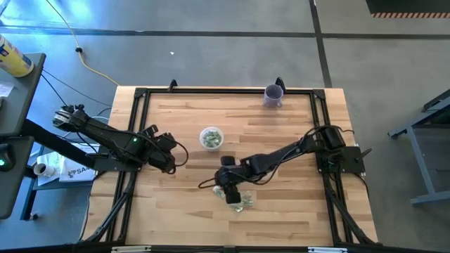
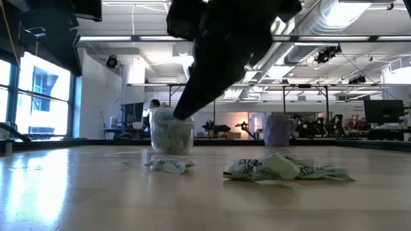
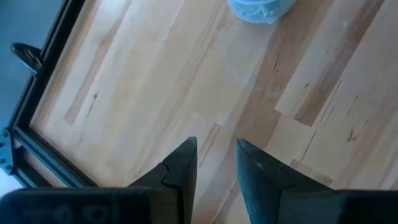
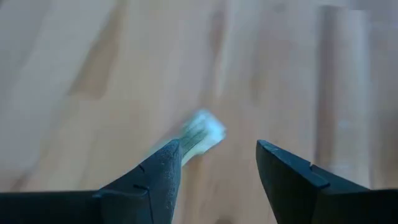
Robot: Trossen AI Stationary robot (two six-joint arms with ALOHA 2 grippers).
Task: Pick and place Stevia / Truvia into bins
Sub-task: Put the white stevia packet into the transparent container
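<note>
Green and white Stevia packets lie crumpled on the wooden table in two small heaps (image 2: 168, 165) (image 2: 282, 168); they also show in the high view (image 1: 242, 204) near the table's front middle. The translucent cup (image 1: 211, 138) stands mid-table with several packets inside; it also shows in the low view (image 2: 171, 135). My right gripper (image 1: 230, 193) is open a little above the table (image 2: 182, 112), over the loose packets. One blurred packet (image 4: 200, 134) shows beside one of its fingertips (image 4: 168, 163). My left gripper (image 3: 215, 163) is open with a narrow gap and empty, left of the cup (image 3: 258, 9). My right gripper is open, with a blurred packet (image 4: 200, 134) close to the tip of one finger. I cannot tell whether the finger touches it.
A purple mug (image 1: 273, 95) stands at the table's far edge, right of centre; it also shows in the low view (image 2: 279, 130). A black frame rail (image 1: 225, 90) runs round the table. Bare wood lies between the cup and the loose packets.
</note>
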